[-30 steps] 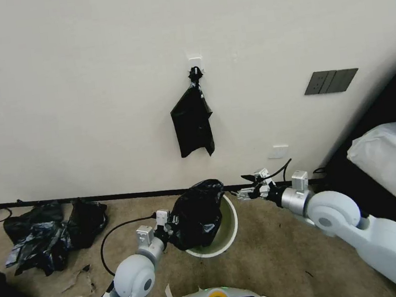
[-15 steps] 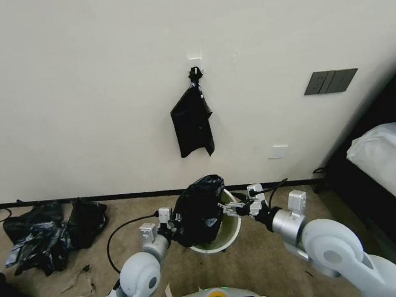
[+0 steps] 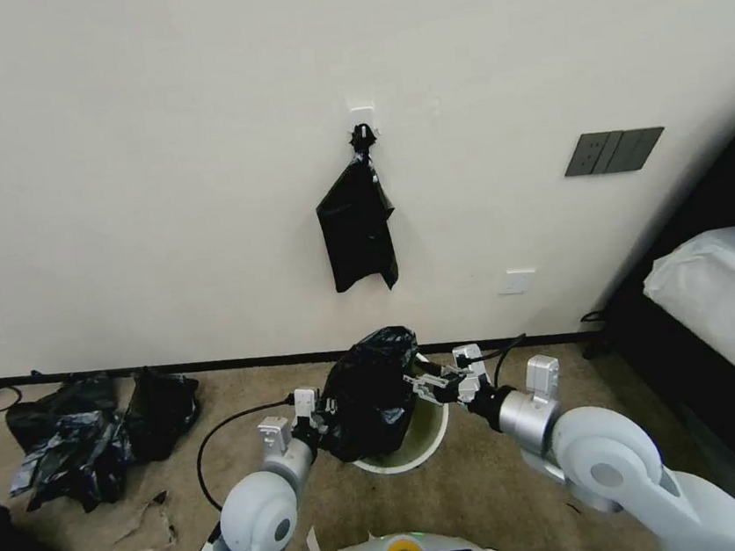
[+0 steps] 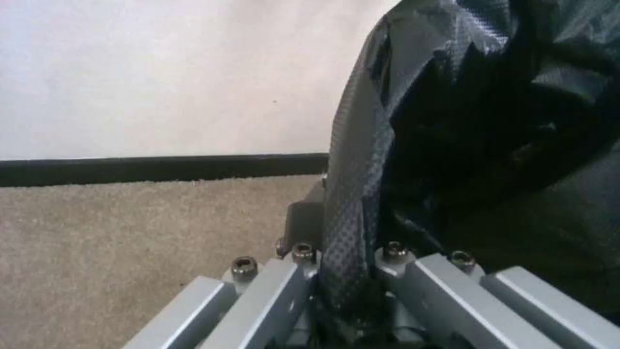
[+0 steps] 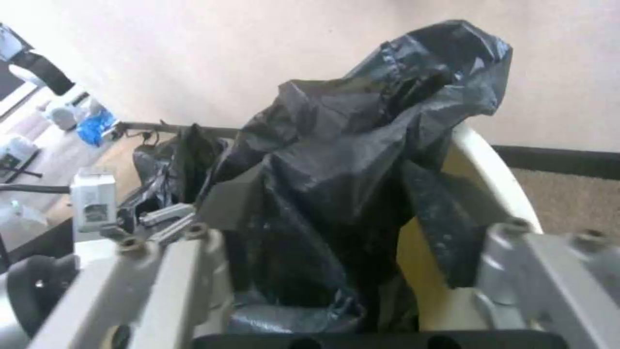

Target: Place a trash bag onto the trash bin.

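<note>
The cream trash bin (image 3: 434, 431) stands on the carpet by the wall. The glossy black trash bag (image 3: 368, 395) is bunched up over its left half, and the right part of the rim (image 5: 491, 174) is bare. My left gripper (image 3: 318, 423) is at the bag's left side, shut on a strip of the bag's film (image 4: 346, 271). My right gripper (image 3: 424, 384) is open at the bag's right side over the bin mouth. In the right wrist view its fingers (image 5: 187, 252) stand wide apart, and the bag (image 5: 336, 160) sits between and beyond them.
A flat black bundle of bags (image 3: 358, 232) hangs from a wall hook above the bin. A black-and-bluish plastic heap (image 3: 93, 430) lies at the left by the baseboard. A black cable (image 3: 217, 434) loops on the carpet. A white-covered bed (image 3: 724, 297) is at the right.
My right gripper has swung left from beside the bin to the bag's right side over the bin mouth. The left gripper keeps its hold and has barely moved.
</note>
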